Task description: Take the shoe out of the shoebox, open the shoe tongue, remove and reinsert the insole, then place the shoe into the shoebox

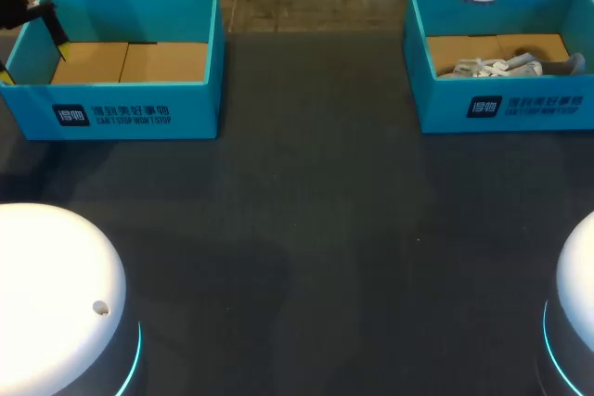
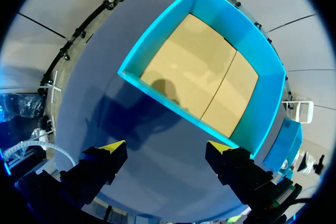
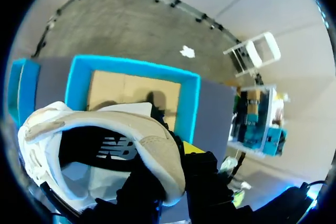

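even overhead light, with the left pincer (image 2: 165, 148) casting soft shadows on table (image 2: 89, 77) and shoebox (image 2: 236, 27).

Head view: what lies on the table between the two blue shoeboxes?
Nothing. In the head view, the stretch of dark table between the left shoebox and the right shoebox is bare.

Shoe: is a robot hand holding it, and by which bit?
Yes. The right gripper pinches the shoe by the padded rim of its opening, above the right shoebox. The left gripper is open and empty.
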You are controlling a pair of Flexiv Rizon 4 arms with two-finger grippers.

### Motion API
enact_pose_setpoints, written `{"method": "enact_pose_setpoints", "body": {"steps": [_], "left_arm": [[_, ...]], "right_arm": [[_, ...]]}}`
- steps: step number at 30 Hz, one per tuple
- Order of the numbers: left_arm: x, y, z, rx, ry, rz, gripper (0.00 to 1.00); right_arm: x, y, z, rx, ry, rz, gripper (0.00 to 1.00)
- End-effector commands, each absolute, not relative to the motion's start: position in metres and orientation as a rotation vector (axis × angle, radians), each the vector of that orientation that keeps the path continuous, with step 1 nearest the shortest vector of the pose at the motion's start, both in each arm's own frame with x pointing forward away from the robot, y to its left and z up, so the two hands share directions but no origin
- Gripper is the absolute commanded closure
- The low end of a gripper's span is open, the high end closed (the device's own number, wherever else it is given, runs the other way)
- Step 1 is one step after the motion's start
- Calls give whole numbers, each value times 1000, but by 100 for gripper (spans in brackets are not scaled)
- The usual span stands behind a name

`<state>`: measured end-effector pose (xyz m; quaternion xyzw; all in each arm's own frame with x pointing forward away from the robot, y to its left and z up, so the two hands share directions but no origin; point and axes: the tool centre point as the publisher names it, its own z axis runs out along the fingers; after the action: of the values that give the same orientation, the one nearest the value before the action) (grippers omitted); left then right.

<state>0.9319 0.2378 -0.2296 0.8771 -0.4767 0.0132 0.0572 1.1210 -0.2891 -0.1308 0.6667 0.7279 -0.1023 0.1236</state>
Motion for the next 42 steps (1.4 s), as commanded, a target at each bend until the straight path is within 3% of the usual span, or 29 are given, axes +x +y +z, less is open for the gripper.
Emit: {"method": "enact_pose_setpoints", "body": {"steps": [1, 26, 42], "left_arm": [[931, 237, -230, 2661, -1445, 41, 0], [931, 237, -230, 2661, -1445, 41, 0], [931, 237, -230, 2661, -1445, 41, 0]], "right_arm": [[1137, -303, -132, 2084, 2042, -372, 100], [1136, -324, -142, 2173, 1912, -379, 100], [1136, -335, -216, 2111, 1777, -350, 100]]}}
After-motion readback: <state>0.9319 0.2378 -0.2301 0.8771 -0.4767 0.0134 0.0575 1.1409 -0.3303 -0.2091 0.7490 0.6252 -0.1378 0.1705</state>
